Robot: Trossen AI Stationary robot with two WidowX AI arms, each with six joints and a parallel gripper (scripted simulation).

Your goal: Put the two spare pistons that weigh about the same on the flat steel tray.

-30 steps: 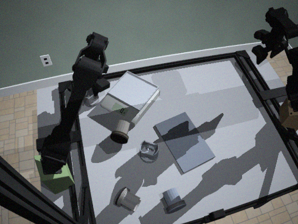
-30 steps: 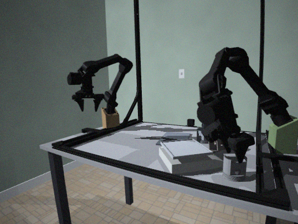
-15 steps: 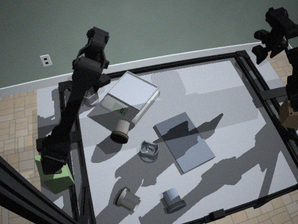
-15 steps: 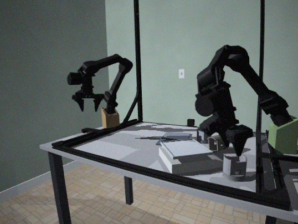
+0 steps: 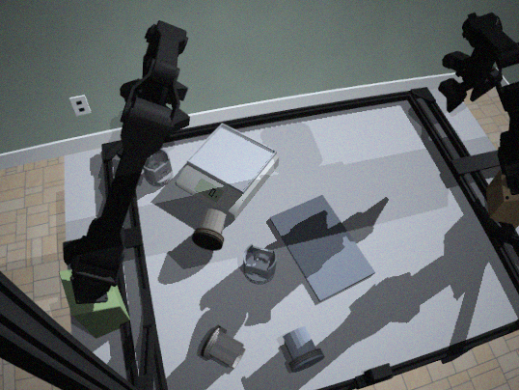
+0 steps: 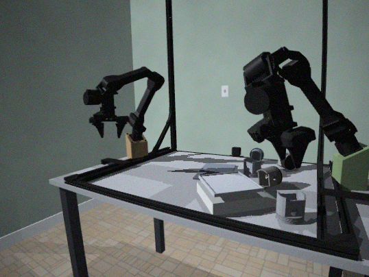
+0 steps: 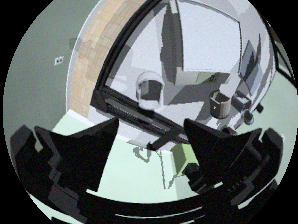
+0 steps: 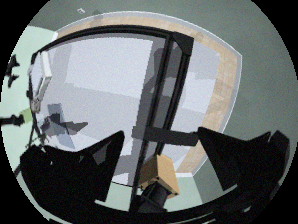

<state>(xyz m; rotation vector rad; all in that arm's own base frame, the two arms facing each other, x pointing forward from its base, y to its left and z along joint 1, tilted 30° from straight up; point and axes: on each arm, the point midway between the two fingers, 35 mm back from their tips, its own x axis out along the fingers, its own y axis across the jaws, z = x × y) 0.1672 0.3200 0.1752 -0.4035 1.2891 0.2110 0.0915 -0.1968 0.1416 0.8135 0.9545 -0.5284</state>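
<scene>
Five grey pistons are on the bench. One [image 5: 156, 168] stands upright by the left rail, beside the scale; it also shows in the exterior view [image 6: 291, 206]. One [image 5: 210, 228] lies on its side at the scale's front edge. One [image 5: 259, 263] stands next to the flat steel tray [image 5: 320, 246]. Two more [image 5: 222, 346] [image 5: 301, 348] lie near the front edge. The tray is bare. My left gripper [image 6: 291, 147] is open and empty, hanging in the air above the upright piston by the rail. My right gripper [image 6: 109, 128] is open and empty, high over the far corner.
A white scale [image 5: 229, 166] with a green display stands at the back left; nothing is on its pan. A black frame rims the bench, with upright posts [image 6: 169, 72]. A green block [image 5: 94, 304] and a brown block [image 6: 136, 145] carry the arm bases.
</scene>
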